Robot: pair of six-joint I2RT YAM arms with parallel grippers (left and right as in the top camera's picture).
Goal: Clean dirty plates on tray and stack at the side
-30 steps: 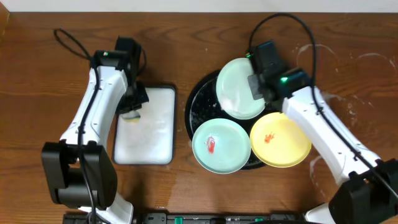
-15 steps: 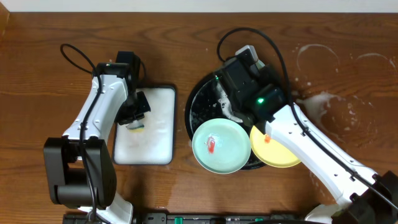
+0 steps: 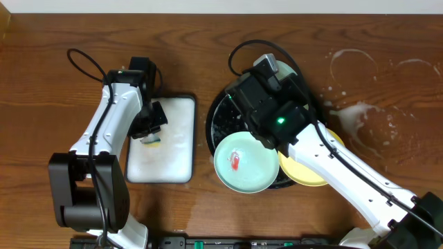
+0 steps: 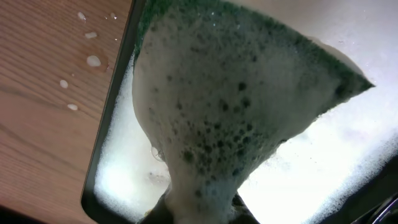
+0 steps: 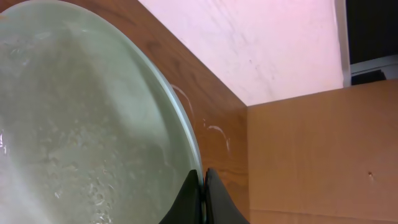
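Over the wood tabletop, left fingers clench a foamy sponge; right fingers pinch the mint plate rim between them.

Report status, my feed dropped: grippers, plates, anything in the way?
Left gripper shut on soapy sponge over white tray. Right gripper shut on mint plate rim, over black tray. On tray: smeared mint plate, yellow plate; right arm overhangs both.

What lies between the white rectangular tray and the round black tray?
Only a narrow strip of bare wooden tabletop, as the overhead view shows.
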